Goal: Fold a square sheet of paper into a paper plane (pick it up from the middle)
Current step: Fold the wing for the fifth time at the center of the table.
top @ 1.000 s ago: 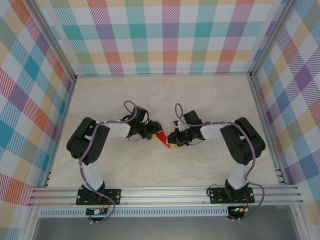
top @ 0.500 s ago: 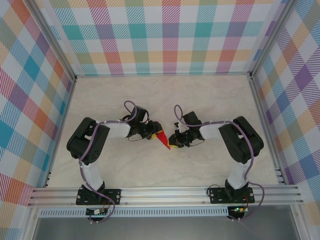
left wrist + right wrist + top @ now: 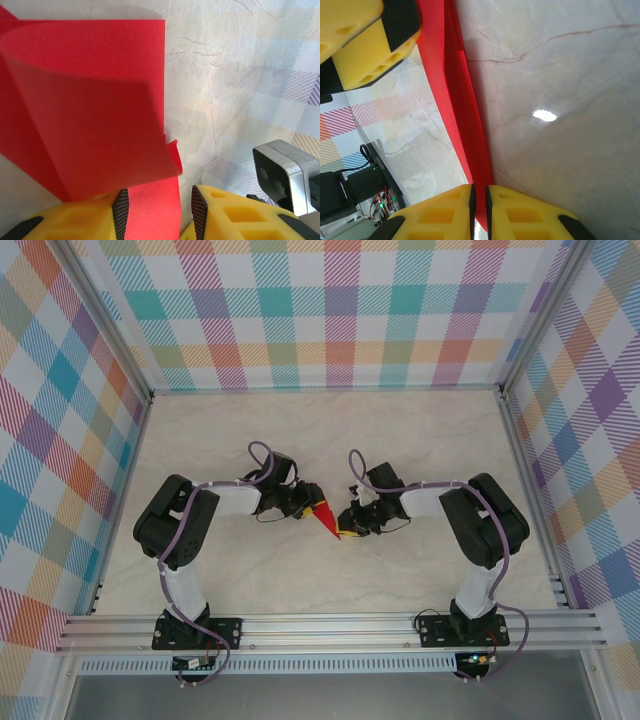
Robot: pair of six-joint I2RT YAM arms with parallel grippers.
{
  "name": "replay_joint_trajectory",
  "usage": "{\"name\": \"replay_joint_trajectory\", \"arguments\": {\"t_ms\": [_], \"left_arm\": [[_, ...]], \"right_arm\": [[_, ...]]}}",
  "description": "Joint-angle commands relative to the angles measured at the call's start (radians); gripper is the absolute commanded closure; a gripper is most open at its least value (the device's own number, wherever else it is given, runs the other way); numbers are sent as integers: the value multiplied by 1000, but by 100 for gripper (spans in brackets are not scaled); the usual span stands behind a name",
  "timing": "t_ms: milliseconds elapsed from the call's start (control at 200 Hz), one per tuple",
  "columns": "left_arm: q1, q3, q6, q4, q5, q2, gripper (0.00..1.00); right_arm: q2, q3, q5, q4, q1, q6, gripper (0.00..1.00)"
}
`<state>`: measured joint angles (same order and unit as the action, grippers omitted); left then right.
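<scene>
The red sheet of paper (image 3: 325, 517) lies at the table's middle between both grippers, folded to a narrow pointed dart, the paper plane's shape. In the left wrist view the paper (image 3: 90, 100) curls upward in a loose flap. A flat red strip of it runs between the jaws of my left gripper (image 3: 159, 210), which stand apart with a gap beside the right pad. My left gripper (image 3: 308, 506) is at the paper's far end. My right gripper (image 3: 347, 521) is at the near tip. Its jaws (image 3: 479, 205) stand slightly apart around the folded red edge (image 3: 455, 100).
Pale marble tabletop (image 3: 330, 430) spreads out on all sides, walled by checked panels. An aluminium rail (image 3: 330, 625) carries both arm bases at the near edge. The left gripper's yellow finger (image 3: 375, 40) shows in the right wrist view, close to the paper.
The right gripper has nudged slightly along the paper's near tip, and the tip has shifted a little. The left arm has stayed where it was.
</scene>
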<state>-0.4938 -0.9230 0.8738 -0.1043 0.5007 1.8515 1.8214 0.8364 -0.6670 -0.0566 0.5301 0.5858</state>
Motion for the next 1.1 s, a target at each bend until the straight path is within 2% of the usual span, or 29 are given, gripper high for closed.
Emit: {"name": "replay_joint_trajectory", "arguments": {"t_ms": [0,485,730,890,1030,1095], "left_arm": [[6,13,-9,89,-40,67,59],[6,7,-9,99,-44,72,59],[6,6,-10,100,-39,72,59],[6,6,-10,95,-34,75,59],[7,8,-11,95,-33,78,59],[6,9,-10,95,-32,78,59]], "right_arm": [[-22,-35,-26,-64,-1,-26,85],[17,18,70,-191,15,-80,89],[-134,36,93,-169,28,-52,80],[-137,58,89,-178,48,-53,78],[-153,49,146,-173,59,-36,78],[-186,44,253,-203,60,-25,75]]}}
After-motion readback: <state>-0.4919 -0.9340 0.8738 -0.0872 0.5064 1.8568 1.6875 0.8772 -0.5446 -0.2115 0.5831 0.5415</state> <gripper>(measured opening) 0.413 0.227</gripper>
